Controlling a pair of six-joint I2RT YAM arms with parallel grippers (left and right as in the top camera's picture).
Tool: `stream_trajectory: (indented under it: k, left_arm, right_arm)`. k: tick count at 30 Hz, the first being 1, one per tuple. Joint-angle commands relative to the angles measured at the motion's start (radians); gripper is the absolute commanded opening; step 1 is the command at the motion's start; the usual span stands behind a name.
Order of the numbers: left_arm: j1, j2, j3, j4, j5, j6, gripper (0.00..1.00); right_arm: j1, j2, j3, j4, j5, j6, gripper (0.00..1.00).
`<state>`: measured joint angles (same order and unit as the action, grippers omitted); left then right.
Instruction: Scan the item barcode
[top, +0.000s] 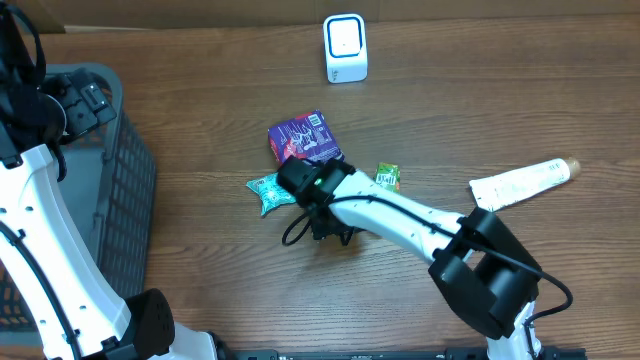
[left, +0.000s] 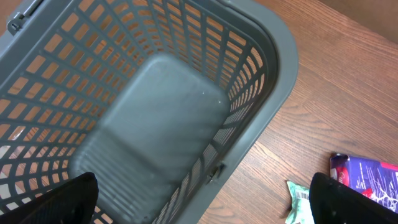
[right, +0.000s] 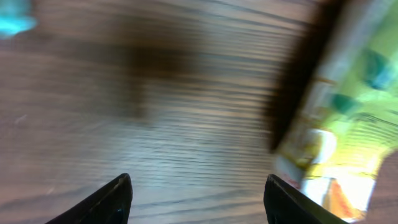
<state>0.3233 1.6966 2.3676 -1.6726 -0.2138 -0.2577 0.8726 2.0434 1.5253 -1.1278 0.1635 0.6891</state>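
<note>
Far left: one grey plastic basket (top: 135, 190) with rounded corners, lattice walls and a smooth solid floor, standing on a brown wood-grain bench (top: 200, 80). Above its floor, the left fingers (left: 62, 199), dark and matte, spread wide and gripping nothing.

Mid-bench, lying flat: a teal packet (top: 265, 190), crinkly with jagged edges. Just behind it, a purple packet (top: 305, 138), glossy and rectangular, with a pale patch near one corner. Beside those two in the overhead view, the right arm's dark wrist. The right fingers (right: 115, 199) parted, only bare wood between them, pinching nothing; that view heavily blurred.

Near the far edge, well apart from the packets: one white scanner (top: 345, 48), boxy, round-cornered, blue-rimmed face.

Right of the wrist: a small green packet (top: 388, 177), flat on the wood and close beside the right fingers in the wrist view.

Farther right: one white tube (top: 525, 183) with a tan cap, on its side, angled.

Three packets and one tube in all, none at the scanner. Cannot tell which one counts as the item.
</note>
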Motion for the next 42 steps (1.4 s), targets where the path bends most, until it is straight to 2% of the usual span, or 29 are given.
stream_trajectory:
  k: [1, 9, 11, 14, 23, 27, 35, 38, 42]
  left_arm:
    - [0.003, 0.007, -0.005, 0.002, -0.006, 0.011, 1.00]
    - [0.003, 0.007, -0.005, 0.002, -0.006, 0.011, 1.00]
    - [0.003, 0.007, -0.005, 0.002, -0.006, 0.011, 1.00]
    - [0.003, 0.007, -0.005, 0.002, -0.006, 0.011, 1.00]
    - [0.003, 0.007, -0.005, 0.002, -0.006, 0.011, 1.00]
    - [0.003, 0.007, -0.005, 0.002, -0.006, 0.011, 1.00]
    - [0.003, 0.007, -0.005, 0.002, -0.006, 0.011, 0.99]
    - [0.003, 0.007, -0.005, 0.002, -0.006, 0.011, 1.00]
    - [0.003, 0.007, -0.005, 0.002, -0.006, 0.011, 0.99]
  right_arm:
    - [-0.117, -0.095, 0.020, -0.023, -0.048, 0.152, 0.68]
    - [-0.282, -0.251, 0.018, 0.019, -0.285, 0.032, 0.71]
    - [-0.315, -0.255, 0.016, 0.011, -0.332, -0.016, 0.79]
    - [-0.349, -0.253, -0.031, 0.021, -0.339, -0.039, 0.86]
    - [-0.543, -0.253, -0.227, 0.077, -0.584, -0.265, 0.86]
    - [-0.581, -0.253, -0.320, 0.157, -0.672, -0.351, 0.83]
    - [-0.576, -0.252, -0.517, 0.381, -0.740, -0.349, 0.73]
    - [-0.576, -0.252, -0.560, 0.448, -0.744, -0.308, 0.63]
    - [-0.576, -0.252, -0.573, 0.466, -0.742, -0.293, 0.42]
